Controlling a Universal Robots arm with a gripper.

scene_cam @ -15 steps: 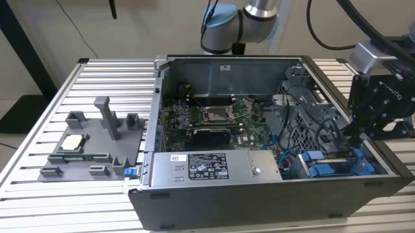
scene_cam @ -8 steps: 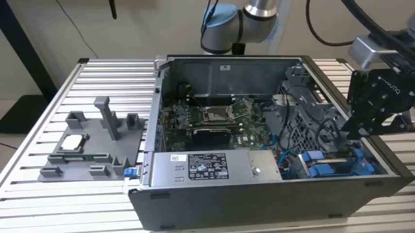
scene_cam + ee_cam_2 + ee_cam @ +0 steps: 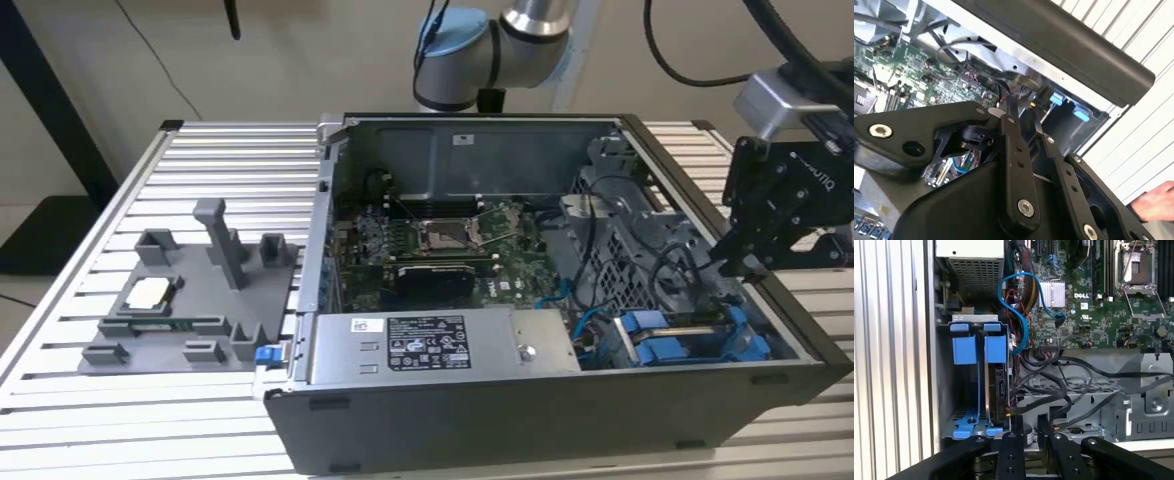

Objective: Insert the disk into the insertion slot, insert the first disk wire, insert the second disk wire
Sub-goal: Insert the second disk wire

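Observation:
The disk [image 3: 999, 390] stands on edge in the insertion slot [image 3: 966, 417] of the dark drive cage, held in its blue carrier frame [image 3: 995, 347]. Black wires [image 3: 1054, 390] run across the cage to the disk's near edge, where a small connector [image 3: 1007, 412] sits against it. My gripper [image 3: 1029, 429] is at the case wall beside that edge, stopped at a narrow gap, most likely by something between its fingers [image 3: 1011, 442]. In the exterior view the gripper [image 3: 727, 268] hangs over the case's right rim, above the cage with its blue parts [image 3: 667, 345]. The second wrist view has the gripper [image 3: 1021, 114] aimed at the cage.
The open computer case holds a green motherboard [image 3: 441, 240] and a silver power-supply box [image 3: 427, 345] at the front. A blue cable [image 3: 1024, 325] loops near the cage. A grey fixture tray [image 3: 174, 300] lies on the slatted table [image 3: 80, 400]. A person's hand [image 3: 1154, 201] is nearby.

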